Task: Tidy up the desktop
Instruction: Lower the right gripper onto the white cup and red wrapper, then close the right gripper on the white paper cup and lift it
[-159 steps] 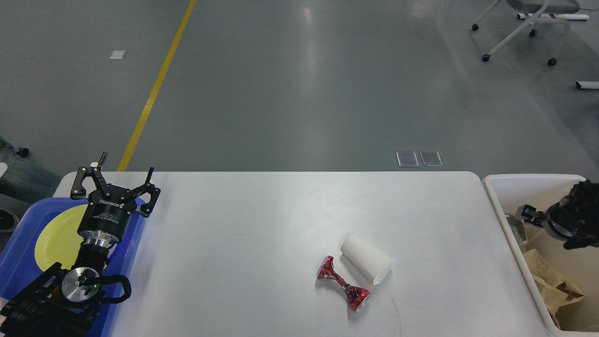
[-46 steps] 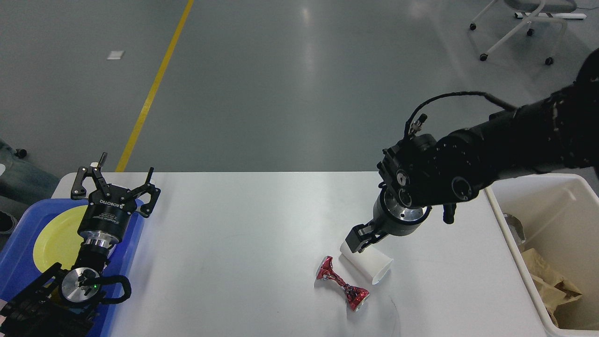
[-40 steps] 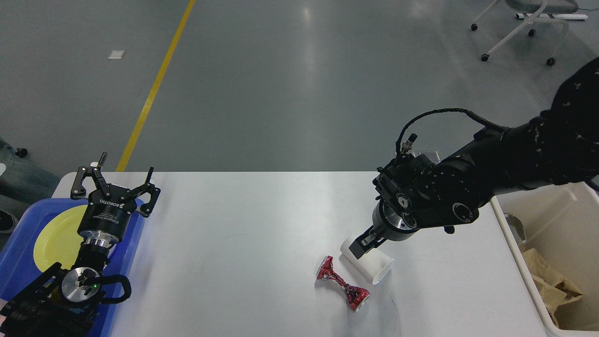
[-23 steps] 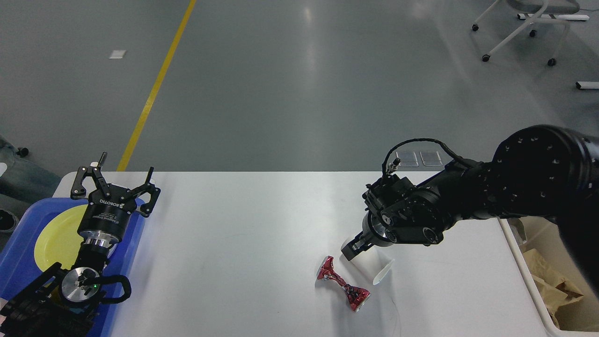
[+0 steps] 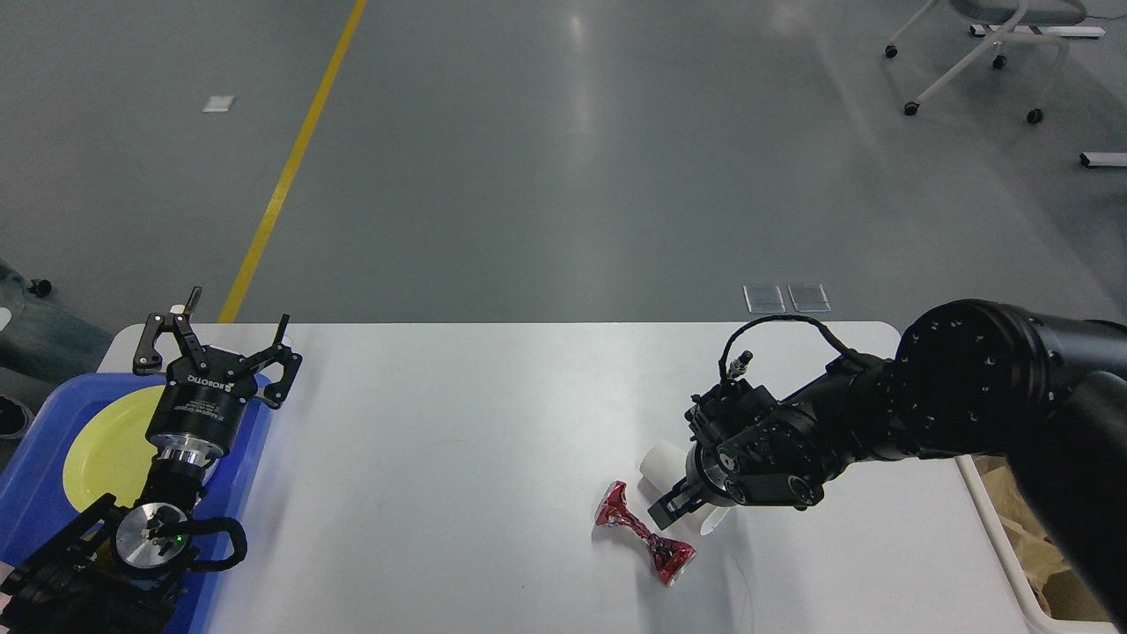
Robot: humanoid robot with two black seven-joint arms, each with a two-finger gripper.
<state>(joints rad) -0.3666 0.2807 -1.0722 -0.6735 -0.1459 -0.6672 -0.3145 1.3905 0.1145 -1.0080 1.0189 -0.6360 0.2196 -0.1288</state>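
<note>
My right end effector [image 5: 673, 509] is low over the white paper cup lying on its side [image 5: 659, 461], mid-right on the large white tabletop [image 5: 458, 458]. To lift it well I should straddle the cup body squarely and close gently (thin paper buckles), keeping clear of the crushed red metal can [image 5: 644, 534] just beside it. Whether its fingers are spread I cannot tell. My right forearm reaches in low from the right. My left end effector [image 5: 216, 339] hovers spread and empty above the blue plastic tray [image 5: 35, 475].
</note>
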